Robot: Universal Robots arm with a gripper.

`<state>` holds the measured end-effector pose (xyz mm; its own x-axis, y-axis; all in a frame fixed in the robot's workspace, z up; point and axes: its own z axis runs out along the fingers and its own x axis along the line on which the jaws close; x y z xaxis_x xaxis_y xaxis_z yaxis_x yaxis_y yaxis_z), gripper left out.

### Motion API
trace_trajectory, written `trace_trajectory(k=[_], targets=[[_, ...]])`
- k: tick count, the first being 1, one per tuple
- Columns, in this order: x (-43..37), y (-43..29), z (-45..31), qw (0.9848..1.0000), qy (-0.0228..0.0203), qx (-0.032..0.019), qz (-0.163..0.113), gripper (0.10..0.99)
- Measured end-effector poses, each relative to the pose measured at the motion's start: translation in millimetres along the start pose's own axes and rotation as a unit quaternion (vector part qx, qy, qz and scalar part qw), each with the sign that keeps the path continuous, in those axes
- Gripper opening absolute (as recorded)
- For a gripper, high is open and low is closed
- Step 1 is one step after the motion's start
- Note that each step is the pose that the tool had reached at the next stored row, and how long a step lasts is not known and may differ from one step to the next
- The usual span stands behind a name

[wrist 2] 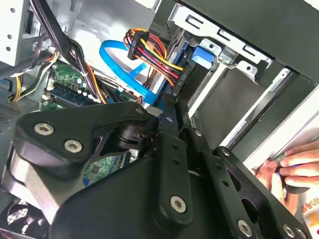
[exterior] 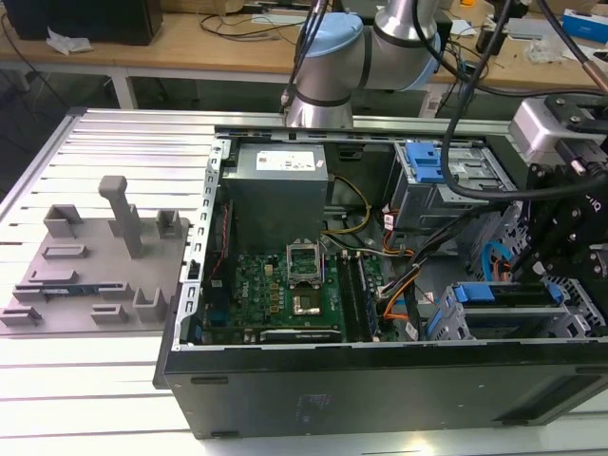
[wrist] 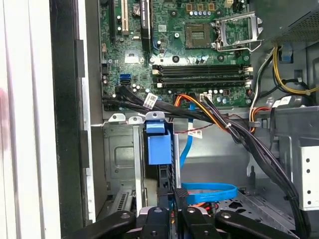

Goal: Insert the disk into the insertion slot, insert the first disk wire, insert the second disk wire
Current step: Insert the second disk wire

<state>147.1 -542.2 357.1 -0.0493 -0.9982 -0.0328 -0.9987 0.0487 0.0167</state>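
Note:
The disk sits inside the insertion slot (exterior: pixel 445 328) of the grey cage (wrist: pixel 119 154), with the blue end of its carrier showing in all three views (exterior: pixel 475 293) (wrist: pixel 158 142) (wrist 2: pixel 202 55). A plug with red, yellow and orange wires (wrist 2: pixel 154 52) sits against the disk's end. A flat blue wire (wrist: pixel 209 191) (wrist 2: pixel 117 62) loops round and ends right at my fingertips. My gripper (wrist 2: pixel 168 107) (wrist: pixel 172 191) (exterior: pixel 546 247) hangs over this cage at the exterior view's right. Its fingers are pressed close together on the blue wire's end.
A person's hands hold a small object beyond the case edge. A thick black cable bundle (wrist: pixel 239 129) crosses beside the motherboard (exterior: pixel 285 294). The taller cage with a blue latch (exterior: pixel 427 161) and the power supply (exterior: pixel 280 171) stand behind. A grey parts fixture (exterior: pixel 95 256) lies outside the case.

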Motion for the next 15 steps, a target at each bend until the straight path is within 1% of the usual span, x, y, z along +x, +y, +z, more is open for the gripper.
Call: trace_trajectory(k=[4, 7, 8, 9, 10, 11, 13, 15], targets=[[0.0, 1.1, 0.2, 1.0, 0.0005, 0.0, 0.0, 0.161], [0.1, 1.2, 0.7, 1.0, 0.0031, -0.0023, 0.0, 0.161], [0.1, 1.1, 0.6, 1.0, 0.0052, -0.0067, 0.0, 0.161], [0.0, 1.0, 0.7, 0.9999, 0.0058, -0.0113, 0.0, 0.161], [0.0, 0.1, 0.7, 0.9999, 0.0062, -0.0149, 0.001, 0.161], [-0.2, -4.5, 0.6, 0.9998, 0.0065, -0.0205, 0.001, 0.161], [-0.4, -8.6, 0.7, 0.9997, 0.0064, -0.0225, 0.004, 0.161], [-0.3, -8.9, 1.5, 0.9996, 0.0061, -0.0249, 0.015, 0.161]])
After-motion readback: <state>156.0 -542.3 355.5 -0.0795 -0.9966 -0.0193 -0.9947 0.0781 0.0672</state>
